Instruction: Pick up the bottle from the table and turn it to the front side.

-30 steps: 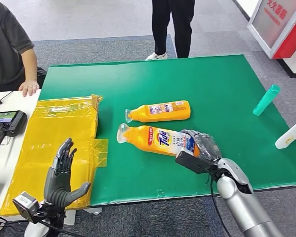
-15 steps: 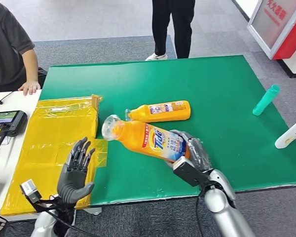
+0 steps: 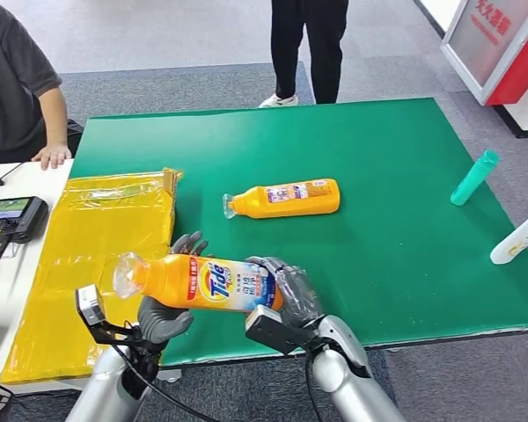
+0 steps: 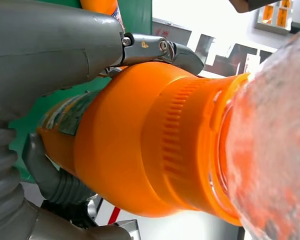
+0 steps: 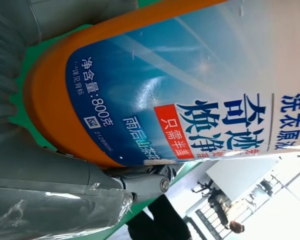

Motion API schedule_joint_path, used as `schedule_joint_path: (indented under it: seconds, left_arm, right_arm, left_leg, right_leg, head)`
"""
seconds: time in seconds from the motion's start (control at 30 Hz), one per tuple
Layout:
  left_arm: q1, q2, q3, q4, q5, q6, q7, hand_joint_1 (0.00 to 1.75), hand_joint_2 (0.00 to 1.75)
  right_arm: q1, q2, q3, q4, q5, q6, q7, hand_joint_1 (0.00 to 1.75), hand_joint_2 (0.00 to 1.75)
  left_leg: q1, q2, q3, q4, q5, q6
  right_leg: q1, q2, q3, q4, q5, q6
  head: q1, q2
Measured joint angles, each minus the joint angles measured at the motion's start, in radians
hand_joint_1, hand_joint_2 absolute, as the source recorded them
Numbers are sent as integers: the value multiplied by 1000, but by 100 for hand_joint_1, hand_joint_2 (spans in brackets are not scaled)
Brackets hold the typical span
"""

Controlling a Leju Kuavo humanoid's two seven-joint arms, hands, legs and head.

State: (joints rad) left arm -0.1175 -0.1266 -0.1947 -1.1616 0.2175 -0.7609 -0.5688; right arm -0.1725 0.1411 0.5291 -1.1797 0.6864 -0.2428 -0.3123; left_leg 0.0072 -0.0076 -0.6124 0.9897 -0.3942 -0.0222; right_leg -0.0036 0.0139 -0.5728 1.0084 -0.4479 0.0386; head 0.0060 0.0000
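Orange bottle [image 3: 201, 283] is now off the table [image 3: 394, 176], moved toward 8 o'clock; we see right hand [image 3: 291, 294] clamped on its base, left hand [image 3: 165, 312] closing around its neck end.

From the head camera I am looking forward and down from high on the body onto the green table [image 3: 394, 176], with both arms coming in from below and people standing at the far edge. The left wrist camera is sitting close behind the left hand [image 4: 46, 50], turned on its side and facing the neck end of the orange bottle [image 4: 141, 145] from very near. The right wrist camera is sitting just as close behind the right hand [image 5: 65, 195], facing the bottle's label end, so I am seeing that one bottle in all three views.
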Motion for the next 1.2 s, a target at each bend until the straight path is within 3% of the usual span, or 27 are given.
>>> schedule_joint_path:
  seconds: [0.4,0.43,0.53,0.57,0.7,0.73,0.83,0.87,1.0,1.2]
  left_arm:
    - [-2,12,-50,5,32,0,15,0,175]
    - [-2,13,-52,5,32,0,15,30,175]
    - [0,17,-59,5,28,2,10,161,175]
    - [1,18,-61,3,21,7,4,175,175]
    - [14,19,-69,-22,-26,50,-16,175,175]
    - [18,20,-72,-29,-39,61,-19,175,175]
    - [30,21,-79,-55,-81,103,-28,175,175]
    - [33,21,-82,-64,-99,121,-35,175,175]
    - [43,22,-95,-120,-216,233,-72,175,175]
    - [79,30,-95,-274,-451,510,-91,175,175]
  right_arm:
    - [-9,28,46,95,67,-53,1,175,175]
    - [-10,29,48,101,67,-54,1,175,175]
    - [-13,31,52,114,67,-55,2,175,175]
    - [-14,32,53,118,67,-56,3,175,175]
    - [-14,32,54,130,67,-70,6,173,175]
    - [-14,32,54,131,67,-72,5,143,175]
    - [-10,32,53,131,68,-79,3,14,175]
    - [-8,32,53,130,69,-82,4,0,175]
    - [14,32,52,113,76,-97,10,0,175]
    - [77,22,27,24,73,-116,25,0,175]
  left_leg:
    - [0,0,0,0,0,0]
    - [0,0,0,0,0,0]
    - [0,0,0,0,0,0]
    - [0,0,0,0,0,0]
    - [0,0,0,0,0,0]
    - [0,0,0,0,0,0]
    - [0,0,0,0,0,0]
    - [0,0,0,0,0,0]
    - [0,0,0,0,0,0]
    - [0,0,0,0,0,0]
  right_leg:
    - [0,0,0,0,0,0]
    - [0,0,0,0,0,0]
    - [0,0,0,0,0,0]
    - [0,0,0,0,0,0]
    - [0,0,0,0,0,0]
    - [0,0,0,0,0,0]
    - [0,0,0,0,0,0]
    - [0,0,0,0,0,0]
    - [0,0,0,0,0,0]
    - [0,0,-1,0,0,0]
  head:
    - [0,0]
    - [0,0]
    - [0,0]
    - [0,0]
    - [0,0]
    - [0,0]
    - [0,0]
    - [0,0]
    - [0,0]
    - [0,0]
